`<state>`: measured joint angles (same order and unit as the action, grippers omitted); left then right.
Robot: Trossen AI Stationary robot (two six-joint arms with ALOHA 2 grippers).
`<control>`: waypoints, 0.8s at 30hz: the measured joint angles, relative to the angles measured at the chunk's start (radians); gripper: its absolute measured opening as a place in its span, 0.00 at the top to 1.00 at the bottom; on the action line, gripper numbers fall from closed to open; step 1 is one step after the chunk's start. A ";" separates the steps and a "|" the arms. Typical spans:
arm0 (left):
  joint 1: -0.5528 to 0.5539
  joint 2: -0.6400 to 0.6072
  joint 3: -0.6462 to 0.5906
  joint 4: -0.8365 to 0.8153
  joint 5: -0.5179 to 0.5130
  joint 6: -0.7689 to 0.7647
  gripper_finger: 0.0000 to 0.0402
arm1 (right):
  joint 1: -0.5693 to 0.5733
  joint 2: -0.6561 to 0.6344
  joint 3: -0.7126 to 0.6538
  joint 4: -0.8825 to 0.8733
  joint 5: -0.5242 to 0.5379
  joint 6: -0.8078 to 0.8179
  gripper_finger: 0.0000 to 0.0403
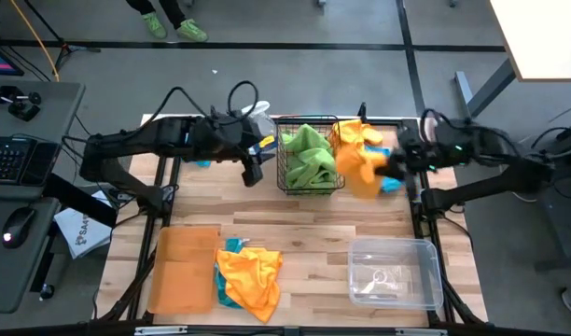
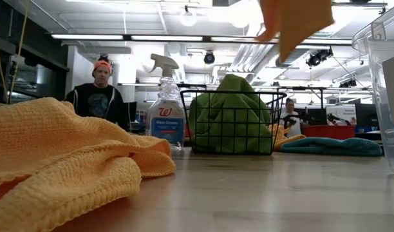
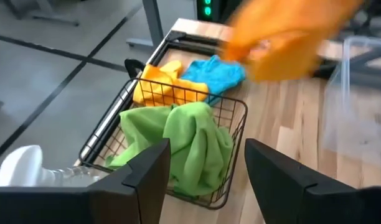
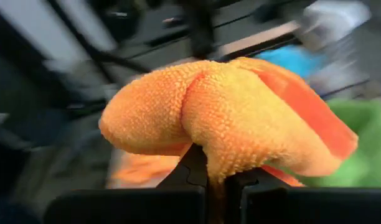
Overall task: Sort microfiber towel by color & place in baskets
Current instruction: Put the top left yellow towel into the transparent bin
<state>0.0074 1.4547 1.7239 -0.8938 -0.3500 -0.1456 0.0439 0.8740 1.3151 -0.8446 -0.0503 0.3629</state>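
A black wire basket (image 1: 311, 159) holds lime green towels (image 3: 178, 140). My right gripper (image 1: 386, 170) hovers just right of the basket, shut on an orange towel (image 1: 362, 175) that also hangs high in the low view (image 2: 293, 22). My left gripper (image 3: 206, 155) is open and empty, left of the basket (image 1: 251, 175). Another orange towel (image 1: 358, 133) and a turquoise one (image 1: 391, 185) lie on the table beside the basket. Near the front edge, orange towels (image 1: 253, 275) lie heaped over a turquoise one (image 1: 231, 247). The orange-brown tray (image 1: 183, 271) and clear bin (image 1: 395, 273) sit at the front. My right gripper pinches a bunched fold of the orange towel (image 4: 209, 146) between its two fingers (image 4: 193, 168), coming from the table's right side. The cloth bulges over the fingertips in several layers. The towel is lifted clear of the table and hangs beside the gripper.
A spray bottle (image 2: 166, 106) stands left of the basket at the far edge. A person (image 2: 102, 96) stands behind the table, and another sits farther back (image 2: 289, 113). Bare wood lies mid-table between the basket and the front containers (image 1: 313, 224).
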 joint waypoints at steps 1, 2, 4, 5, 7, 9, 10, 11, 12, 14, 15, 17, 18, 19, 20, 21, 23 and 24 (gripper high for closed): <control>0.000 -0.018 -0.036 0.033 0.000 -0.007 0.52 | 0.039 -0.013 0.000 -0.016 -0.007 0.054 1.00; 0.000 -0.031 -0.069 0.061 -0.001 -0.010 0.52 | 0.085 -0.024 -0.004 -0.026 -0.006 0.108 1.00; 0.000 -0.055 -0.118 0.096 -0.001 -0.028 0.51 | 0.186 -0.034 -0.015 -0.043 0.017 0.216 1.00; 0.000 -0.063 -0.136 0.103 -0.001 -0.038 0.51 | 0.241 -0.035 -0.024 -0.042 0.034 0.267 1.00; 0.000 -0.069 -0.155 0.106 -0.001 -0.056 0.51 | 0.361 -0.024 -0.046 -0.038 0.071 0.369 1.00; 0.000 -0.068 -0.161 0.102 -0.001 -0.060 0.51 | 0.479 0.001 -0.065 -0.026 0.116 0.459 1.00; 0.000 -0.067 -0.161 0.104 -0.001 -0.060 0.51 | 0.533 0.016 -0.073 -0.014 0.136 0.503 1.00; 0.000 -0.067 -0.161 0.107 -0.001 -0.056 0.51 | 0.591 0.034 -0.077 -0.008 0.158 0.550 1.00; 0.000 -0.068 -0.161 0.111 -0.001 -0.053 0.51 | 0.642 0.049 -0.079 -0.004 0.186 0.596 1.00; 0.003 -0.069 -0.161 0.118 -0.003 -0.044 0.51 | 0.741 0.076 -0.078 0.007 0.255 0.690 1.00; 0.008 -0.069 -0.161 0.122 -0.003 -0.044 0.51 | 0.787 0.089 -0.077 0.003 0.285 0.739 1.00; 0.014 -0.068 -0.161 0.132 0.000 -0.044 0.51 | 0.878 0.119 -0.077 -0.022 0.340 0.841 1.00; 0.015 -0.068 -0.161 0.137 0.001 -0.044 0.51 | 0.920 0.131 -0.077 -0.040 0.368 0.896 1.00; 0.019 -0.068 -0.161 0.139 0.001 -0.043 0.51 | 0.965 0.142 -0.077 -0.052 0.397 0.954 1.00; 0.019 -0.068 -0.161 0.139 0.001 -0.037 0.51 | 1.008 0.152 -0.077 -0.058 0.422 1.007 1.00; 0.019 -0.068 -0.161 0.138 0.001 -0.036 0.51 | 1.048 0.161 -0.077 -0.063 0.448 1.052 1.00; 0.020 -0.068 -0.161 0.139 0.000 -0.034 0.51 | 1.109 0.178 -0.077 -0.101 0.492 1.143 1.00; 0.020 -0.068 -0.161 0.140 -0.003 -0.031 0.51 | 1.130 0.183 -0.077 -0.138 0.509 1.192 1.00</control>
<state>0.0273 1.3865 1.5631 -0.7537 -0.3526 -0.1769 1.1734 1.0573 1.2377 -0.9823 0.4590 1.5553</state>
